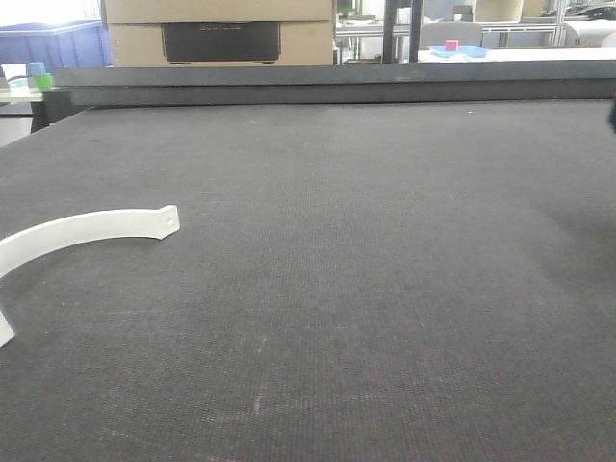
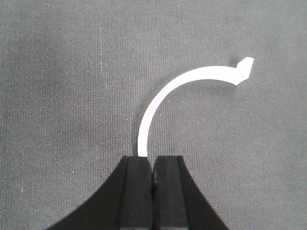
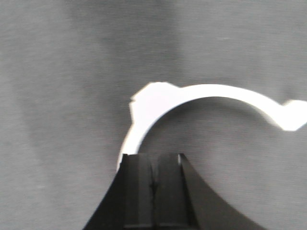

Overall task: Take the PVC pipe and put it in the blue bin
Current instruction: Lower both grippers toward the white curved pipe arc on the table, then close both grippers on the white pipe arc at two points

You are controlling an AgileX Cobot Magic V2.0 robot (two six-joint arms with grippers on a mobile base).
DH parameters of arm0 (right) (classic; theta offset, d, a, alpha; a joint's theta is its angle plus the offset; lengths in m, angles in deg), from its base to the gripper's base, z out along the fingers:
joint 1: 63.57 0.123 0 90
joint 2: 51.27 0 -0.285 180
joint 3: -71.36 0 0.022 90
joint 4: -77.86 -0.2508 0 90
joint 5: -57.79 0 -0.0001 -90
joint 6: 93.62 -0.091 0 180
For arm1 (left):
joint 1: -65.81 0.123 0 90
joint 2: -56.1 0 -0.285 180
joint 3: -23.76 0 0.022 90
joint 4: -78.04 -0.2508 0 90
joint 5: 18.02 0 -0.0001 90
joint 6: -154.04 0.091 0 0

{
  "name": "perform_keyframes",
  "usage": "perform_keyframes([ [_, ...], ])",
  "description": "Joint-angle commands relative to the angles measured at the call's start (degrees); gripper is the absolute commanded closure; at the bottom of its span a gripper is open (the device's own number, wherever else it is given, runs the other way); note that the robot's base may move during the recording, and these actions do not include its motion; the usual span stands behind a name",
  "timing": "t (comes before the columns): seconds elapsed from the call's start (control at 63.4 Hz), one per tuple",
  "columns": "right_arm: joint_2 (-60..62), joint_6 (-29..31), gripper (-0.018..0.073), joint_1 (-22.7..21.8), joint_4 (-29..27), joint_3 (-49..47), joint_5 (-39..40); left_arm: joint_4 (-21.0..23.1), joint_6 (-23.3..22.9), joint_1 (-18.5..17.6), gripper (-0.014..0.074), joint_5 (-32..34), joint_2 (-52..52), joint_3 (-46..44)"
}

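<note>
Dark woven mat [image 1: 385, 289] fills all three views.

- Nearest: left gripper [image 2: 153, 160], fingers pressed together, nothing visible in the seam.
- Pipe [image 2: 163, 96] appears to lie flat on the mat. Its near end tucks just behind the tip of one finger, and the arc curls away to a notched end. In the front view it sits at the table's near-left, holed end pointing right, the rest running off frame.
- Right gripper [image 3: 152, 160]: fingers together too. A blurred white arc [image 3: 216, 91] lies just past them (same pipe or another, touching or not, you cannot tell).

Judgement: the pickup is not yet made.

- Spread the left fingers before you descend, and shift sideways so the strip sits between them, not under one.
- The strip looks thin and lies flush, so bring the pads right down to the mat and square to it.
- Take it nearer mid-arc than the tip, or the long free end will likely swing.
- Close slowly, since light plastic may skid or pivot.

Far: a blue bin [image 1: 58, 43] beyond the table's far-left corner, beside a cardboard box [image 1: 219, 34], is probably your target. Lift high enough to clear the raised back edge.
</note>
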Motion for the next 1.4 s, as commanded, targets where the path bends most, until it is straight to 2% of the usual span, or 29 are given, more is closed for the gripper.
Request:
perform_keyframes([
  [0.0,-0.86,-2.16,0.0708,0.99,0.74,-0.46,0.40,0.58,-0.02,-0.22,0.0707,0.47,0.08,-0.71],
  [0.126,-2.13,-3.58,0.0679,0.99,0.74,-0.46,3.04,0.58,-0.02,-0.22,0.0707,0.13,0.08,-0.71],
  [0.189,-2.51,-3.58,0.0599,0.99,0.74,-0.46,4.53,0.70,-0.02,-0.22,0.0707,-0.29,0.08,-0.71],
  [0.331,-4.27,-3.58,0.0311,0.99,0.74,-0.46,3.79,1.23,-0.02,-0.22,0.0707,-1.02,0.08,-0.71],
  [0.41,-5.58,-4.21,0.0270,0.99,0.74,-0.46,3.79,1.77,-0.02,-0.22,0.0707,-1.02,0.08,-0.71],
  [0.567,-8.07,-4.78,0.0289,0.99,0.74,-0.46,3.79,3.18,-0.02,-0.22,0.0707,-1.02,0.08,-0.71],
  [0.662,-8.73,-4.78,0.0351,0.99,0.52,-0.46,3.61,3.18,-0.02,-0.22,0.0707,-1.02,0.08,-0.71],
  [0.741,-8.73,-4.78,0.0452,0.99,0.39,-0.46,3.75,3.18,-0.02,-0.22,0.0707,-1.02,0.08,-0.71],
  [0.898,-8.45,-4.78,0.0731,0.99,0.26,-0.46,3.52,3.27,-0.02,-0.22,0.0707,-1.02,0.08,-0.71],
  [1.04,-6.06,-4.39,0.0727,0.99,0.12,-0.46,3.09,3.27,-0.02,-0.22,0.0707,-1.02,0.08,-0.71],
  [1.198,0.35,-0.09,0.0727,1.09,0.12,-0.46,1.90,5.46,-0.02,-0.22,0.0707,-2.79,-0.07,-1.25],
  [1.387,9.28,2.89,0.0727,1.45,0.12,-0.46,-0.08,3.49,-0.02,-0.22,0.0707,-7.63,-5.41,-4.65],
])
